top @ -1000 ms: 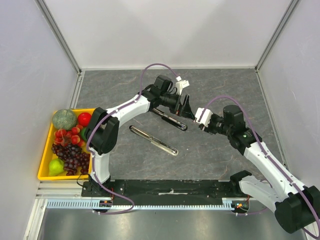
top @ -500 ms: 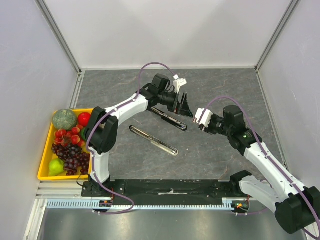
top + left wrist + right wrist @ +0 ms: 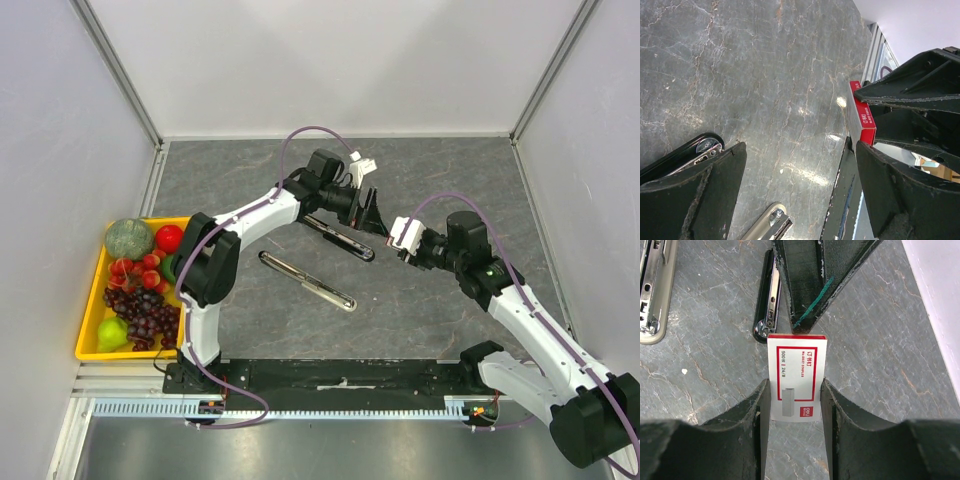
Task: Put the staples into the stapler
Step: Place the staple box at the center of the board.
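- My right pincer [image 3: 795, 386] is clamped on the staples [image 3: 796, 371], holding their box by its long edges; the box's long axis runs straight out ahead of my fingers;
- just past its far end hangs my left pincer [image 3: 800, 152], jaws wide apart (nothing in it);
- beyond, to the left, lies the stapler [image 3: 768, 300]; its channel is half hidden, and no strips show.

white staples box [image 3: 796, 377], red border and print; dark grey marbled table [image 3: 420, 300], pale veins; black-and-chrome stapler [image 3: 767, 305]; bright yellow tray [image 3: 85, 345]; purple cables [image 3: 318, 127], kinda lilac tbh
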`<action>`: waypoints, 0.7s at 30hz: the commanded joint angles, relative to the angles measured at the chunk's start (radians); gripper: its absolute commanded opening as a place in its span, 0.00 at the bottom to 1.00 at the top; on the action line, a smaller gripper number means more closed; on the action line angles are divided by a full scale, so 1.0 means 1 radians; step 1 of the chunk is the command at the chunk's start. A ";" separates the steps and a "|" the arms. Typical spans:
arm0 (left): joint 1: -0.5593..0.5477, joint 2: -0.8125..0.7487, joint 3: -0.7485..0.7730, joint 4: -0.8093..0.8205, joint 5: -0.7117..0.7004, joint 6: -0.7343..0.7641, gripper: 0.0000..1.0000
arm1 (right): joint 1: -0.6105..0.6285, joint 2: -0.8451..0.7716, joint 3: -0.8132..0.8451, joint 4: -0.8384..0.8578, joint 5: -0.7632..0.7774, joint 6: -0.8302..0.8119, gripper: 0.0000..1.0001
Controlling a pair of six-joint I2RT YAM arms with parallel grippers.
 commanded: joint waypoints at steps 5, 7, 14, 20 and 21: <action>-0.019 0.018 0.053 0.018 0.032 -0.032 0.95 | 0.000 -0.011 0.004 0.039 -0.015 -0.005 0.38; -0.019 0.017 0.054 0.018 0.032 -0.030 0.95 | 0.002 -0.013 0.002 0.037 -0.012 -0.006 0.38; -0.022 0.011 0.050 0.017 0.043 -0.030 0.95 | 0.000 -0.009 -0.001 0.043 -0.002 -0.011 0.38; -0.025 0.012 0.044 0.017 0.055 -0.027 0.94 | 0.000 -0.008 0.001 0.043 -0.002 -0.011 0.38; -0.025 0.012 0.044 0.017 0.060 -0.029 0.94 | 0.002 -0.008 -0.001 0.045 -0.001 -0.011 0.38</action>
